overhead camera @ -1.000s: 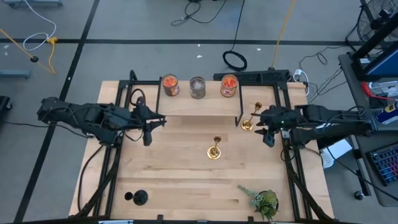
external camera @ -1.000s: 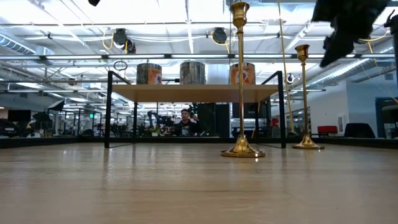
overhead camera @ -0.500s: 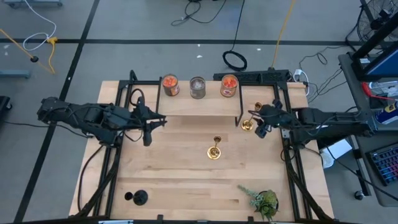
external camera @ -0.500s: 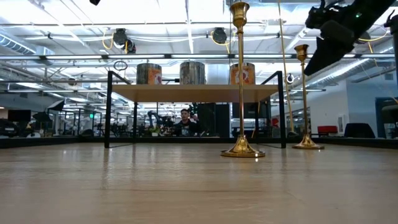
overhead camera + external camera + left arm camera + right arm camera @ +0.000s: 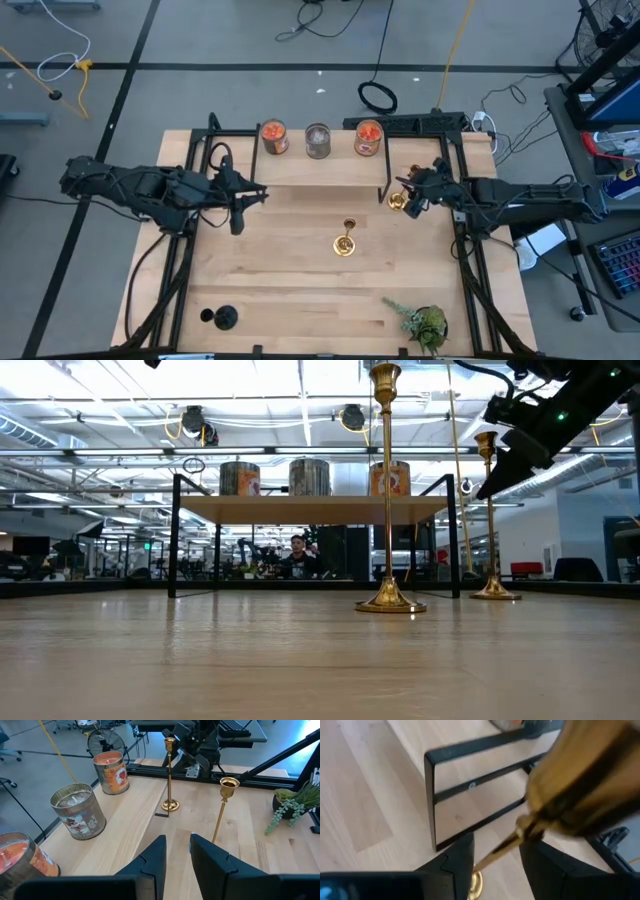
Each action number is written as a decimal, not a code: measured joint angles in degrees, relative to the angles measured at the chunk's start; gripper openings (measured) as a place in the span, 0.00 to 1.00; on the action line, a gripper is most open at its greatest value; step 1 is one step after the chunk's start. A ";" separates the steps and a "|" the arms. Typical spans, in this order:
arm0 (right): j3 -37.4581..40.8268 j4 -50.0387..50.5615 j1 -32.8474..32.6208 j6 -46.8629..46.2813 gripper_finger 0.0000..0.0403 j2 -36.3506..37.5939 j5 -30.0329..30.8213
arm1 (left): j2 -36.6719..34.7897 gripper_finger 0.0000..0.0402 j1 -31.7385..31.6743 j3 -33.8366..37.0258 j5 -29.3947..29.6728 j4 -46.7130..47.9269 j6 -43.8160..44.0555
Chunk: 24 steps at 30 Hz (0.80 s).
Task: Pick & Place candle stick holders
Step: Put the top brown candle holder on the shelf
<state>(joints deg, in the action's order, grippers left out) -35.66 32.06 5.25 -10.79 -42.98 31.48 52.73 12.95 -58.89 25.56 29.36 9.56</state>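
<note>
Your right pincer (image 5: 414,195) is up at the top of the rear gold candlestick (image 5: 401,194), which stands on the worktop (image 5: 300,270) just beside the black shelf frame (image 5: 384,180); in the right wrist view the stem (image 5: 505,845) runs between fingers (image 5: 457,857) that are apart, not clamped yet. The second gold candlestick (image 5: 346,240) stands mid-worktop, well apart, and the black one (image 5: 222,318) is near the front left corner. Left pincer (image 5: 236,212) waits over the left side, fingers slightly apart, holding nothing. Judging by looks: polished brass, rigid, probably slick, and tall on a small base, so top-heavy and easy to tip with any side nudge. You'd do best closing on the thin stem just below the cup, squarely, so the cup lip stops it sliding down. Lift straight up; the shelf frame is close.
</note>
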 joint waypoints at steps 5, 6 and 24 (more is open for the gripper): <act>0.00 -0.27 0.05 0.16 0.20 0.02 -0.11 | 0.00 0.23 0.00 0.00 0.00 0.02 -0.02; 0.00 -0.10 0.05 0.16 0.16 0.02 -0.21 | 0.00 0.23 0.00 0.00 0.00 0.03 -0.04; -13.46 14.53 -0.13 -11.50 0.03 3.48 -20.23 | 0.02 0.23 0.00 0.04 0.04 0.50 0.22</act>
<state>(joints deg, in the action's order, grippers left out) -49.12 46.58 5.13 -22.29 -39.50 11.25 52.75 12.95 -58.85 25.61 29.87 9.78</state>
